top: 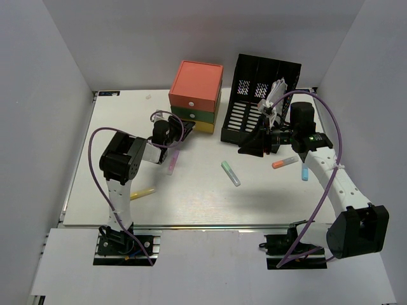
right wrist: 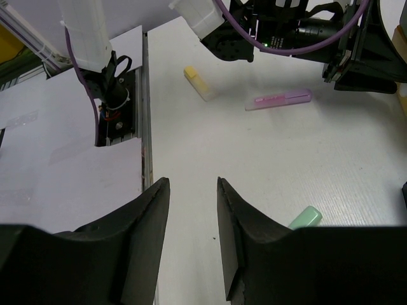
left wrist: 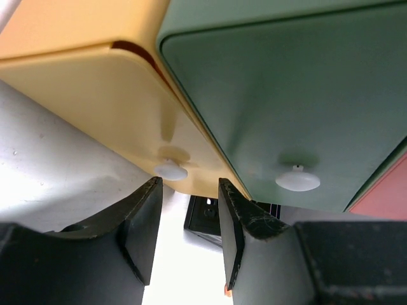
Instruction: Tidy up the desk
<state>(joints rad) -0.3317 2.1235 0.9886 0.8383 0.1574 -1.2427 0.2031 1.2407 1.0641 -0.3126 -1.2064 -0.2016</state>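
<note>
Starting at the near rail, the desk spreads white and wide, with a yellow highlighter lying loose close to the left arm's base. Further in, a green marker sits mid-table with open room all round it. An orange marker and a blue marker lie just beside the right arm, and a pink marker lies beside the left. The right gripper hovers with fingers apart, holding nothing (free to drop on any pen, I'd say). Further back, the left gripper has its jaws parted just short of the yellow drawer's knob, likely lining up a pull. Beyond stand the drawer box and black file rack, close to the far edge.
</note>
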